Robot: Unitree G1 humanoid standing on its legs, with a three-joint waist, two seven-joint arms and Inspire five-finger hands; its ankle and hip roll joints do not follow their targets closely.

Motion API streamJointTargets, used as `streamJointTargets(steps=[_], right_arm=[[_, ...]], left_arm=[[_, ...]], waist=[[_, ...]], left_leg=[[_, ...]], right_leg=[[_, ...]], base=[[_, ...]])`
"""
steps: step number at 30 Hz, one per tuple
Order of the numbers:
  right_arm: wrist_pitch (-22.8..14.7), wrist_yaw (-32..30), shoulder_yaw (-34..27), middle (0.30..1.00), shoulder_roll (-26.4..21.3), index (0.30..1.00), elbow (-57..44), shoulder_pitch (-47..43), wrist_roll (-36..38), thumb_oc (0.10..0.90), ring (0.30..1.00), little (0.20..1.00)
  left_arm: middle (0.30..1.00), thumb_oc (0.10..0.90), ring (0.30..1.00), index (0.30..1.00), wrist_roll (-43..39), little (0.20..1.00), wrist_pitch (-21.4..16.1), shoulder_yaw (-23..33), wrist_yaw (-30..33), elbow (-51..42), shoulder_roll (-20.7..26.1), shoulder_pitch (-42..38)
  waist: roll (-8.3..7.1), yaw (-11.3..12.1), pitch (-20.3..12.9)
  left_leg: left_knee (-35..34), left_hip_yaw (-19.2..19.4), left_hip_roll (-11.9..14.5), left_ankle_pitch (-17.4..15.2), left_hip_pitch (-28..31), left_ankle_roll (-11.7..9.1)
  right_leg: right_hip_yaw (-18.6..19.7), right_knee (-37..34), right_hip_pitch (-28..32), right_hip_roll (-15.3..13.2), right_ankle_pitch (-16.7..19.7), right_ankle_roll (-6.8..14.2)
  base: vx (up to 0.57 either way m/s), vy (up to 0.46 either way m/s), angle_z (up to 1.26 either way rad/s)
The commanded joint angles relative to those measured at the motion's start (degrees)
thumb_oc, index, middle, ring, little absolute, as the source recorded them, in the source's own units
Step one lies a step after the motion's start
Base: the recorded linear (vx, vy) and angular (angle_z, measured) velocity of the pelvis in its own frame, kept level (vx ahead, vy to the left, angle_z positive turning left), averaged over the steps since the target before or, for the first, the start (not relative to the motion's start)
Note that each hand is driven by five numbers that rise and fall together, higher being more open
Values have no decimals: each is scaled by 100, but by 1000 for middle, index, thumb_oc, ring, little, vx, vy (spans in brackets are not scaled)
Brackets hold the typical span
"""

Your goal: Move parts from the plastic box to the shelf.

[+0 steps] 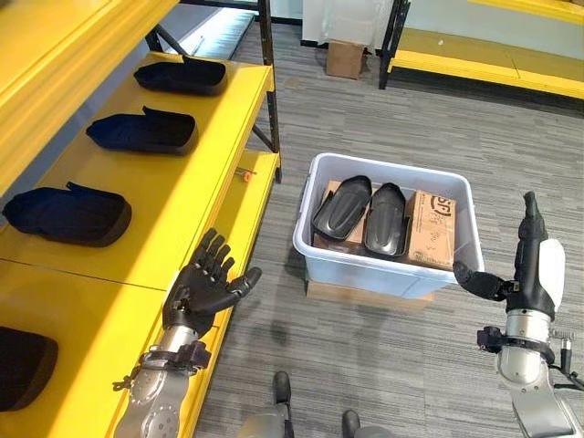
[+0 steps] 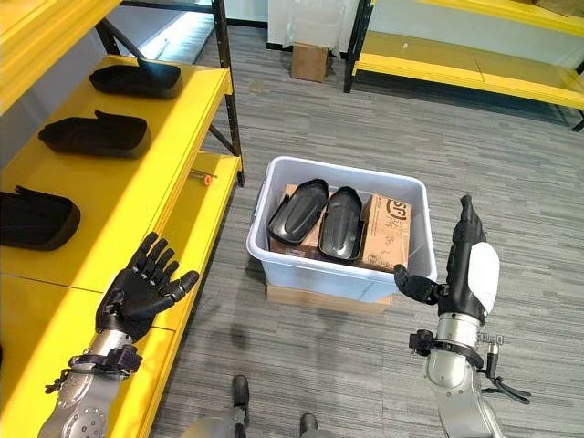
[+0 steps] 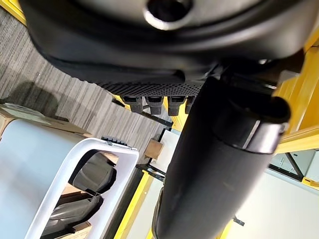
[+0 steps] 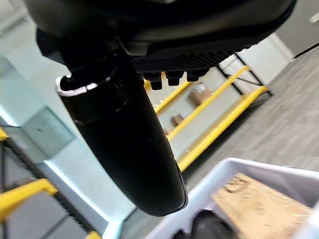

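While both hands hang empty, the stock stands as follows.

Plastic box (image 1: 388,260): pale, open-topped, on the grey carpet floor (image 1: 438,119), just beside the shelf's outer edge; a flat piece of cardboard (image 1: 365,294) lies under it.
Parts in box: two black moulded parts (image 1: 342,206) (image 1: 386,219) side by side, leaning on brown cartons (image 1: 431,228) within.
Shelf (image 1: 173,196): yellow, on the robot's left.
Parts on shelf: three dark parts in a row, far (image 1: 181,75), middle (image 1: 141,131), near (image 1: 67,214); a fourth (image 1: 23,365) shows at the view's edge on the nearer section.
Left hand (image 1: 203,287): fingers spread straight, holding nothing, over the shelf's front edge.
Right hand (image 1: 529,265): fingers straight and pointing up, thumb stuck out toward the box, holding nothing, just beside the box's near right corner.
Background: small cardboard box (image 1: 345,58) on the floor; a second yellow shelf (image 1: 474,55) beyond.
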Motion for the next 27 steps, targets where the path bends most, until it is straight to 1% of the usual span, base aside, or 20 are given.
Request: streamJointTargets(steps=[1,3,7,10,13,15,17,18,19,20,21,22,24,25,26,27], right_arm=[[-622,-172,-479,1000,-437,1000,-440,-378,69,900,1000,1000],[-674,-152,-451,1000,-408,1000,-591,-360,109,900,1000,1000],[-945,-275,-424,1000,-350,1000,-698,-393,127,900,1000,1000],[-974,-310,-457,1000,-308,1000,-835,-435,126,900,1000,1000],[-934,-364,-447,1000,-265,1000,-842,-497,69,900,1000,1000],[-856,-415,-408,1000,-235,1000,-800,-590,57,900,1000,1000],[-838,-465,-341,1000,-183,1000,-758,-659,-24,900,1000,1000],[-840,-478,-311,1000,-155,1000,-743,-687,-60,900,1000,1000],[-839,-452,-260,1000,-116,1000,-738,-742,-100,900,1000,1000],[-867,-372,-236,1000,-115,1000,-747,-762,-52,900,1000,1000],[-877,-334,-228,1000,-116,1000,-754,-768,-35,900,1000,1000],[-905,-276,-207,1000,-121,1000,-756,-786,-23,900,1000,1000],[-932,-203,-204,1000,-172,1000,-760,-837,59,900,1000,1000],[-933,-143,-227,1000,-187,1000,-757,-838,119,900,1000,1000],[-973,-117,-252,1000,-184,1000,-749,-800,150,900,1000,1000],[-1049,-95,-292,1000,-176,1000,-732,-722,182,900,1000,1000]], left_arm=[[1000,900,1000,1000,34,1000,-577,262,-118,-565,152,-251],[1000,900,1000,1000,27,1000,-630,267,-106,-599,147,-209],[1000,900,1000,1000,83,1000,-682,285,-103,-617,164,-225],[1000,900,1000,1000,55,1000,-647,325,-50,-608,194,-255],[1000,900,1000,1000,19,1000,-614,341,-61,-596,214,-248],[1000,900,1000,1000,-32,1000,-572,335,-108,-575,240,-243],[1000,900,1000,1000,-48,1000,-552,302,-153,-566,267,-251],[1000,900,1000,1000,-30,1000,-539,293,-175,-573,269,-250],[1000,900,1000,1000,-3,1000,-515,271,-140,-607,239,-230],[1000,900,1000,1000,-22,1000,-516,256,-66,-628,215,-197],[1000,900,1000,1000,-32,1000,-525,257,-41,-629,218,-187],[1000,900,1000,1000,-41,1000,-550,241,-8,-614,222,-169],[1000,900,1000,1000,-37,1000,-539,208,58,-614,249,-194],[1000,900,1000,1000,-47,1000,-511,184,81,-617,254,-207],[1000,900,1000,1000,-62,1000,-495,162,83,-610,247,-206],[1000,900,1000,1000,-74,1000,-502,108,56,-580,226,-169]], waist=[[18,159,-579],[3,185,-575],[0,217,-560],[10,205,-554],[4,203,-561],[-2,212,-573],[20,216,-557],[46,227,-535],[94,225,-495],[122,199,-452],[123,194,-448],[120,168,-433],[87,98,-409],[75,45,-384],[89,-19,-365],[94,-95,-351]], left_leg=[[-10,48,300,-718,457,-222],[-6,50,290,-736,475,-178],[16,22,257,-722,459,-106],[62,37,216,-763,499,-33],[99,63,163,-813,517,59],[97,103,106,-831,517,156],[106,161,53,-861,512,265],[101,192,34,-882,523,319],[48,243,22,-882,568,359],[-6,282,18,-905,651,347],[-18,298,18,-912,666,336],[-43,312,26,-945,718,303],[-46,282,51,-1078,822,233],[-46,230,55,-1152,928,192],[-46,143,68,-1207,1020,161],[-46,17,76,-1245,1131,118]], right_leg=[[-451,428,-679,91,390,-101],[-456,563,-694,74,327,-88],[-484,820,-711,46,207,-81],[-471,1035,-737,8,151,-43],[-443,1253,-757,-52,213,29],[-451,1523,-794,-103,334,97],[-534,2090,-942,-188,606,132],[-610,2535,-1106,-230,787,158],[-660,3079,-1432,-231,872,167],[-771,3178,-1701,-202,977,204],[-804,3113,-1759,-197,974,205],[-863,2876,-1878,-166,967,199],[-968,2199,-2077,-83,1004,199],[-1014,1831,-2263,-68,1186,233],[-971,1531,-2452,-33,1323,272],[-851,1252,-2626,1,1485,311]], base=[[134,64,-2],[103,69,-4],[60,74,-2],[77,109,-4],[60,97,-9],[37,101,-9],[15,101,-15],[14,126,-29],[27,113,-31],[35,63,-34],[47,-24,-35],[52,-79,-39],[90,-142,-28],[128,-183,-12],[165,-216,6],[189,-259,1]])
